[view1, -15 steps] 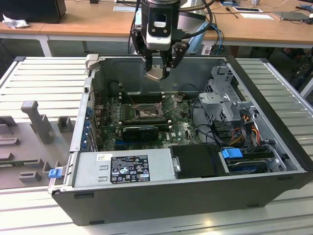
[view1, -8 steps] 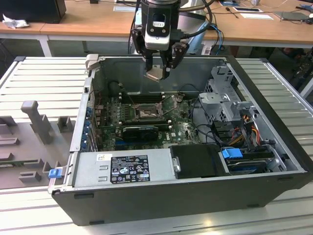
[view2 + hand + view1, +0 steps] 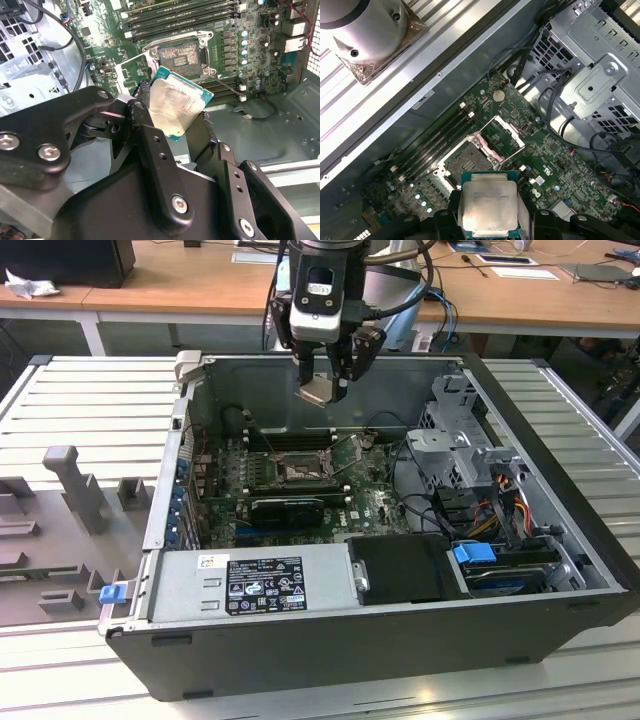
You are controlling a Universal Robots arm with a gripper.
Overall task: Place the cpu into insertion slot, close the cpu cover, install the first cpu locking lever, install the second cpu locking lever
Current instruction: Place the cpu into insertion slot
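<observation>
I am on the first step: the gripper holds the cpu by two opposite edges, fingers spread wide across it; it hangs above the motherboard, toward the far wall of the computer case. The socket lies bare, with the cpu cover swung up beside it. Seating, I judge, calls for squaring the chip to the socket and lowering it level; its underside and the locking levers I cannot make out.

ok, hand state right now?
Hand: spread wide, holding the cpu in the air above the board.
</observation>
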